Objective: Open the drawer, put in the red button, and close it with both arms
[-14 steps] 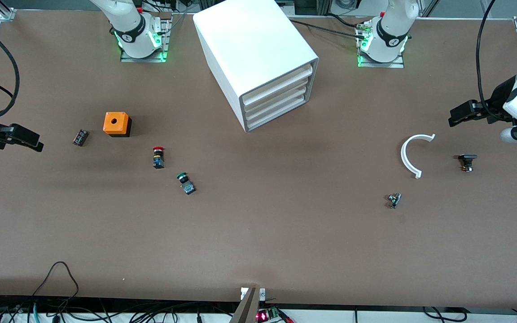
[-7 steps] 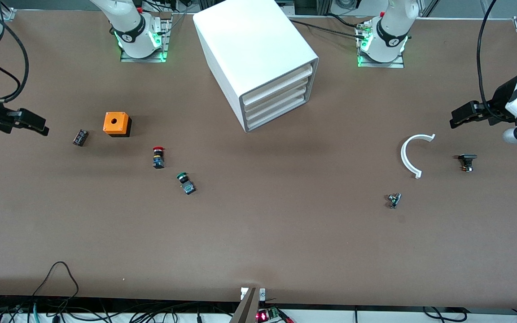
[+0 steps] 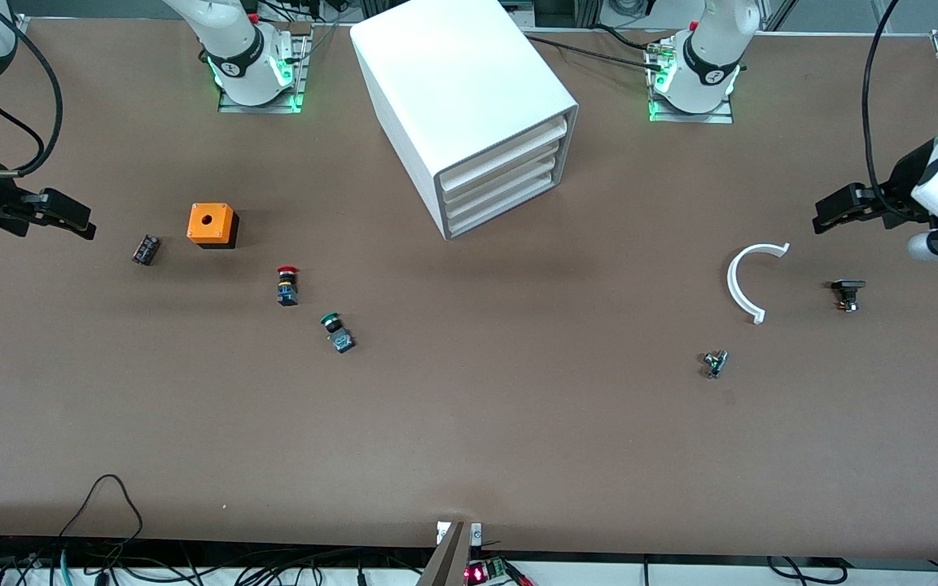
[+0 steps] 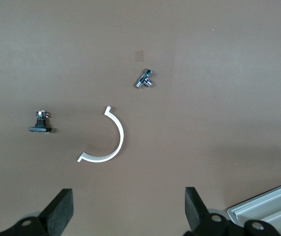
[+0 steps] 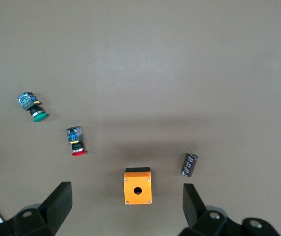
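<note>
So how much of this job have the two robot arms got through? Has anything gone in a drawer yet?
Nothing looks done. All three drawers of the white boxy cabinet are shut, and the red-capped push-button lies on the brown table, untouched. Nothing is in hand: the right gripper and left gripper hang open and empty over the table's two ends. Opening a drawer, loading the button and closing remain.

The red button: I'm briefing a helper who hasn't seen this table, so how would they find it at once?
Start at the white cabinet, then look toward the right arm's end of the table for the orange box. The red button lies on the table nearer the front camera than that box, with a similar button beside it. Its cap is red; the neighbour's is green.
</note>
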Available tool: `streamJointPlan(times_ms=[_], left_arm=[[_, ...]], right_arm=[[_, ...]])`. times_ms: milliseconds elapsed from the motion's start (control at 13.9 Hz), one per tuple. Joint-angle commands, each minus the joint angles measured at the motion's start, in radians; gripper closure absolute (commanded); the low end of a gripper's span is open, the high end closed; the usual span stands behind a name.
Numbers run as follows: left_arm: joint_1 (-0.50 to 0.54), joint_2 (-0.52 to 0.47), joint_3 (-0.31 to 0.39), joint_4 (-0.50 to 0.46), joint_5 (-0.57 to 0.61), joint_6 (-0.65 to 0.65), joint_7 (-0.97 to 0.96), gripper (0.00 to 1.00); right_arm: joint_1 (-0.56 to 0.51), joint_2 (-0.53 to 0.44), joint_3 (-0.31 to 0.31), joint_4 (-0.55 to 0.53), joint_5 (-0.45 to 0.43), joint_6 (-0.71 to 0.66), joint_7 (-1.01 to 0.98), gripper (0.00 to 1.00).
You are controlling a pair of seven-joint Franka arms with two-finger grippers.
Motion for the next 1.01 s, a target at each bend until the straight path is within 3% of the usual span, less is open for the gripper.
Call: streamJointPlan(times_ms=[0, 287, 503, 790, 934], left_arm=[[-0.002, 0.032, -0.002, 0.031, 0.02, -0.007, 0.011, 0.0], [-0.01, 0.051, -0.005, 0.023, 0.005, -0.009, 0.017, 0.0], [-0.012, 0.075, -0.044, -0.043, -0.041, -0.012, 0.017, 0.0], [-0.015, 0.109, -0.045, -0.268, -0.37, 0.042, 0.049, 0.0], [-0.018, 0.118, -0.094, -0.372, -0.493, 0.124, 0.061, 0.0]], right_arm=[[-0.002, -0.022, 0.004, -0.015, -0.012, -0.015, -0.011, 0.0], [-0.004, -0.017, -0.004, -0.005, -0.01, -0.029, -0.016, 0.0], [0.009, 0.015, 0.003, 0.003, -0.039, -0.026, -0.045, 0.0], [0.018, 0.036, 0.004, 0.008, -0.047, -0.049, -0.04, 0.0], [0.029, 0.059, 0.004, 0.008, -0.046, -0.057, -0.032, 0.0]])
